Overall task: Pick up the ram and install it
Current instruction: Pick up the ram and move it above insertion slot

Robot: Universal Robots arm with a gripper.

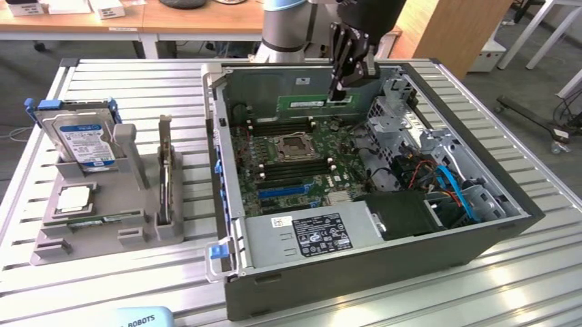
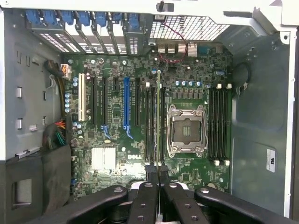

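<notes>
Ram (image 1: 307, 103) hung on edge inside the open computer case (image 1: 509, 204), pinched between the narrow-set fingers of the gripper (image 1: 339, 95), which gripped it near its end toward the exterior view's right. Its long axis ran level across the case, from the exterior view's left to its right, parallel to the memory slots (image 1: 272, 127) on the motherboard (image 1: 272, 180) below. The ram stood clear above the board, not yet seated, with the case's far wall behind it. In the wrist view it (image 2: 158, 116) showed edge-on as a thin line reaching away from the fingertips (image 2: 151, 176). There it lined up with the bank of slots (image 2: 152, 126) just beside the processor socket (image 2: 187, 129); which slot of that bank it hung over could not be told. A second bank of slots (image 2: 219, 123) lay on the socket's other side. Farther along the board were a blue card slot (image 2: 126, 107), a white one (image 2: 82, 100) and a silver heatsink (image 2: 103, 158). A metal drive cage (image 1: 409, 126) rose close to the gripper on the exterior view's right, with blue cables (image 1: 454, 187) beyond it and the power supply (image 1: 309, 235) at the case's near edge. Outside the case, toward the exterior view's left, a grey holder (image 1: 54, 245) on the slatted table (image 1: 136, 88) carried a hard drive (image 1: 82, 139), a square silver chip (image 1: 73, 197) and an upright dark card (image 1: 165, 174)
</notes>
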